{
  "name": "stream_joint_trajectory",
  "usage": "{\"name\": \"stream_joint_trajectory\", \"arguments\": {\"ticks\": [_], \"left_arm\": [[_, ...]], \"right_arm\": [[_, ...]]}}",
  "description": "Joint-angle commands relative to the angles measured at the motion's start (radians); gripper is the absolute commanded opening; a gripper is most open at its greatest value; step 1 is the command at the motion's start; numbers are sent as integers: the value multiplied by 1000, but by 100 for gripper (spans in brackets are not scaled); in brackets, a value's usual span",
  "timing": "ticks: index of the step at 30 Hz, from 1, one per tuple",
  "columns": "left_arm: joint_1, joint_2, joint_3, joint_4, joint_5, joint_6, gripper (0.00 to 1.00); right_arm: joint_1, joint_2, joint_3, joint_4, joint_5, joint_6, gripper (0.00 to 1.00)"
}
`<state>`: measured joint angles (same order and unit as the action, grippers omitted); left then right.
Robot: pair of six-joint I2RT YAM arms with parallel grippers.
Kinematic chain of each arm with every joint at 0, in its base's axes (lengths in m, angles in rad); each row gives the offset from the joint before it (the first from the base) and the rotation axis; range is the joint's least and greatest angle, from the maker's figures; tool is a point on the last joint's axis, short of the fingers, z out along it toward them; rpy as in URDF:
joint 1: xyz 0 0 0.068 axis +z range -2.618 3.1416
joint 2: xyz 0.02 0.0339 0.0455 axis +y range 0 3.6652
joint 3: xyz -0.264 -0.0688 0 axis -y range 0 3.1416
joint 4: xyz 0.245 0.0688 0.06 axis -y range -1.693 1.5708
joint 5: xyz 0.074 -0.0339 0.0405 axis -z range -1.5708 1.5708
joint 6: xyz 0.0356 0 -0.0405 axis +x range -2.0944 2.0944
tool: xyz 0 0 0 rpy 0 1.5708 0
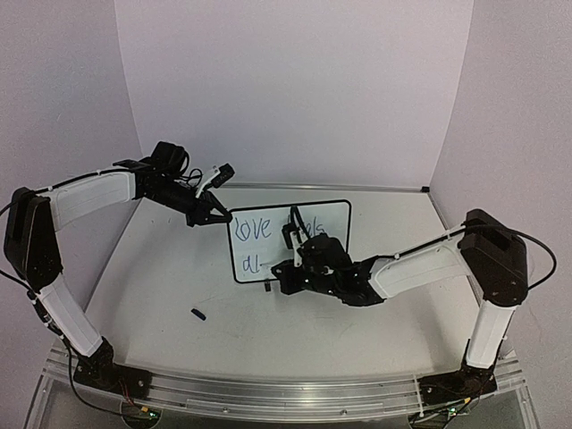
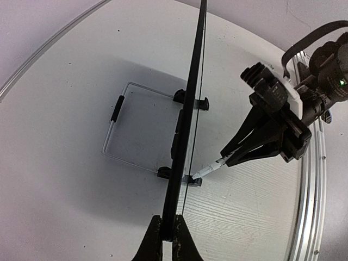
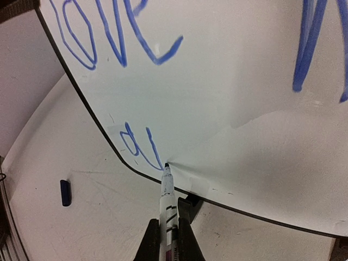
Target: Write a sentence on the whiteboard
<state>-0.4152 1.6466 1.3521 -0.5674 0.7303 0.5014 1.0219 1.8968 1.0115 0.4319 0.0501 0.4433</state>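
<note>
The whiteboard (image 1: 290, 239) stands upright on the table, black-framed, with blue writing (image 1: 250, 229): "love" and more on the top line, "al" on the lower line (image 3: 140, 147). My left gripper (image 1: 217, 215) is shut on the board's upper left edge; the left wrist view shows the frame (image 2: 187, 119) edge-on between its fingers. My right gripper (image 1: 284, 273) is shut on a white marker (image 3: 166, 204), whose tip touches the board just right of "al". The marker also shows in the left wrist view (image 2: 209, 168).
A small dark blue marker cap (image 1: 198, 314) lies on the table left of the board, also in the right wrist view (image 3: 65, 192). The board's black foot (image 3: 187, 205) is beside the marker. Metal rail (image 1: 268, 393) along the near edge.
</note>
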Motion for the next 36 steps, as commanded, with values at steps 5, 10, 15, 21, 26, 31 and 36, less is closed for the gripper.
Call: {"name": "stream_joint_trajectory", "arguments": {"ticks": [5,10,15,21,26,31,36], "left_arm": [[7,-61,-1,38,-36,26,0],[6,-60,-1,37,-37,25,0],[7,-59,-1,38,-37,25,0],[7,-61,-1,38,-38,25,0],[7,-62,-1,38,-39,26,0],[7,-62,-2,37,-40,25,0],[7,-62,-1,37,-39,25,0]], "right_arm": [[-2,-134,-20,16,54,-29,0],[-2,-110,-5,12,66,-36,0],[-2,-86,3,12,86,-33,0],[-2,-55,21,2,92,-32,0],[-2,-28,27,-12,76,-25,0],[-2,-3,14,-16,54,1,0],[-3,19,7,-16,50,14,0]]}}
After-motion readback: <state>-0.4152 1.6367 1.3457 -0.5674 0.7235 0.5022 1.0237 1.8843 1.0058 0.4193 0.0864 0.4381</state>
